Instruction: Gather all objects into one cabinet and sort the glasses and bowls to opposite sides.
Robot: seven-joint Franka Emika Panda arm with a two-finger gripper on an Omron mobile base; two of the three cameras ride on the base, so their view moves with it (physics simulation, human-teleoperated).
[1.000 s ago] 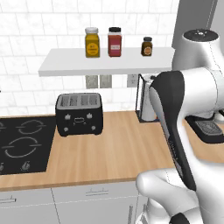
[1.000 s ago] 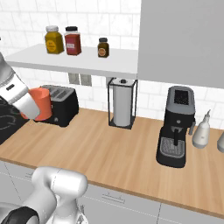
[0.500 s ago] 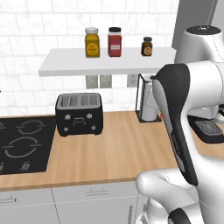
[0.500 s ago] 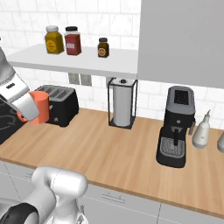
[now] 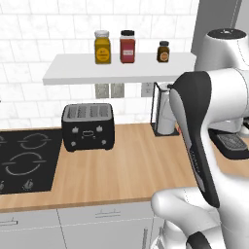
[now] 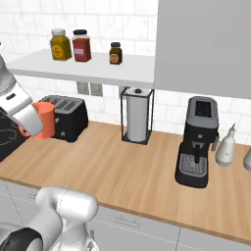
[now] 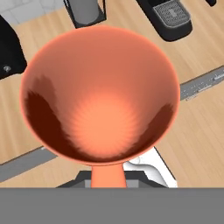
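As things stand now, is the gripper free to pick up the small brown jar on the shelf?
Probably not. The gripper is shut on the orange cup, low beside the toaster. The brown jar stands well above on the shelf, with nothing blocking it.

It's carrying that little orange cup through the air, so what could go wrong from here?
The gripper holds the orange cup above the wooden counter; if the grip slipped, the cup would likely fall onto it. The cup also hangs close to the black toaster, so a sideways swing might knock it. Whether it touches the toaster can't be told.
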